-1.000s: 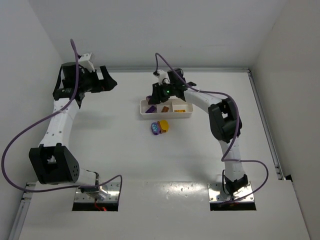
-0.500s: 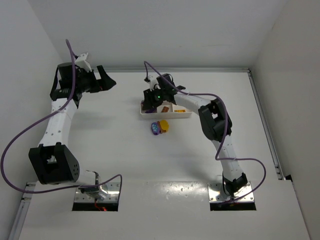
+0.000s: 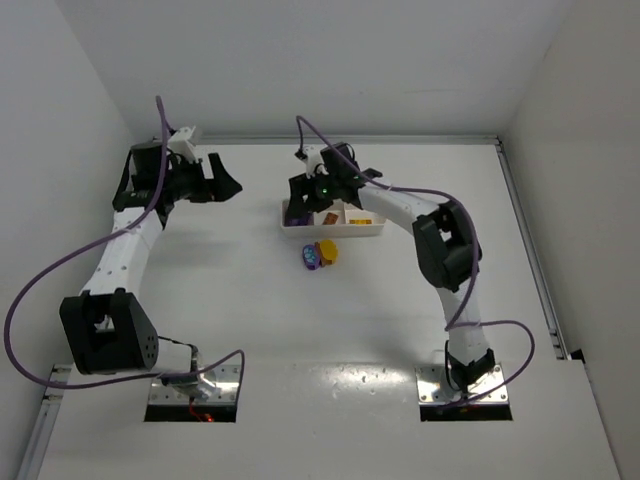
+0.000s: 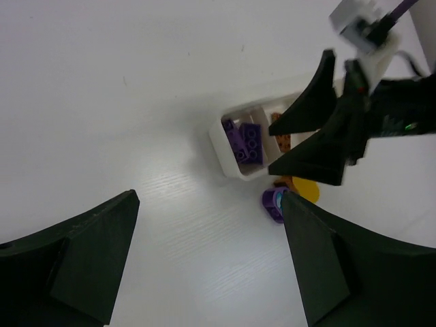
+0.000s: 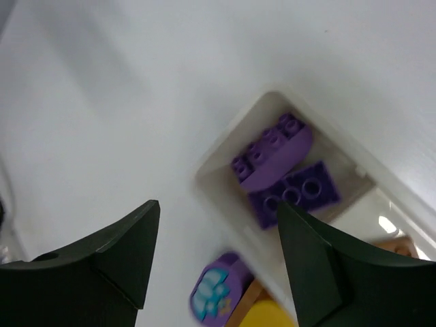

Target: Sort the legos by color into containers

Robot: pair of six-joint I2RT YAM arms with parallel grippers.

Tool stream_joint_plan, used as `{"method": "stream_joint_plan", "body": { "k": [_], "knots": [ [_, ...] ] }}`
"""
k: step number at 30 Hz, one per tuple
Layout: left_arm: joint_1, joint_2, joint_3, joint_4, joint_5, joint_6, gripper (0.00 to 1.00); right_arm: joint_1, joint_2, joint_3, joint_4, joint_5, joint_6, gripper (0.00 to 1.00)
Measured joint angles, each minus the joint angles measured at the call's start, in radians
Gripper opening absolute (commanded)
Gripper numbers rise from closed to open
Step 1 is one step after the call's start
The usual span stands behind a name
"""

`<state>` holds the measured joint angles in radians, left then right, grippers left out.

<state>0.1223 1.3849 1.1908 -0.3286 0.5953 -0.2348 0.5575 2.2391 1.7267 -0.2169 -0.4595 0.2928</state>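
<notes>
The white tray (image 3: 372,231) with its three containers lies at the table's far middle. Two purple legos (image 5: 272,153) (image 5: 298,192) rest in its left compartment (image 5: 221,194); they also show in the left wrist view (image 4: 245,142). An orange brick (image 3: 328,217) sits in the middle compartment and a yellow one in the right one. On the table in front of the tray lie a rounded purple lego with a light blue spot (image 3: 311,258) (image 5: 214,293) and a yellow one (image 3: 327,250) (image 4: 306,189). My right gripper (image 3: 300,203) (image 5: 218,208) hovers open and empty above the left compartment. My left gripper (image 3: 228,178) (image 4: 208,204) hangs open, well left of the tray.
White walls close the table at the back and both sides. A metal rail (image 3: 525,250) runs along the right edge. The right arm's elbow (image 3: 447,245) stands right of the tray. Purple cables (image 3: 60,270) loop off both arms.
My right gripper's jaws went from shut to open over the tray's left compartment. The left gripper shifted right, toward the tray.
</notes>
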Motion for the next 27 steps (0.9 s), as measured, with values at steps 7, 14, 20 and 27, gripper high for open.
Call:
{"method": "stream_joint_plan", "body": {
  "k": [7,14,20,27],
  "knots": [
    [-0.189,-0.052,-0.039,-0.089,0.038,0.301,0.97,-0.125,-0.365,-0.159,-0.041,-0.078,-0.027,0.82],
    [-0.457,-0.066,-0.163,-0.167,0.024,0.641,0.93,-0.439,-0.599,-0.314,-0.152,-0.208,-0.133,0.82],
    [-0.647,-0.009,-0.311,-0.101,-0.08,0.761,0.93,-0.563,-0.645,-0.509,-0.251,-0.298,-0.167,0.82],
    [-0.707,0.095,-0.352,0.074,-0.137,0.803,0.96,-0.623,-0.66,-0.53,-0.268,-0.365,-0.168,0.82]
  ]
}}
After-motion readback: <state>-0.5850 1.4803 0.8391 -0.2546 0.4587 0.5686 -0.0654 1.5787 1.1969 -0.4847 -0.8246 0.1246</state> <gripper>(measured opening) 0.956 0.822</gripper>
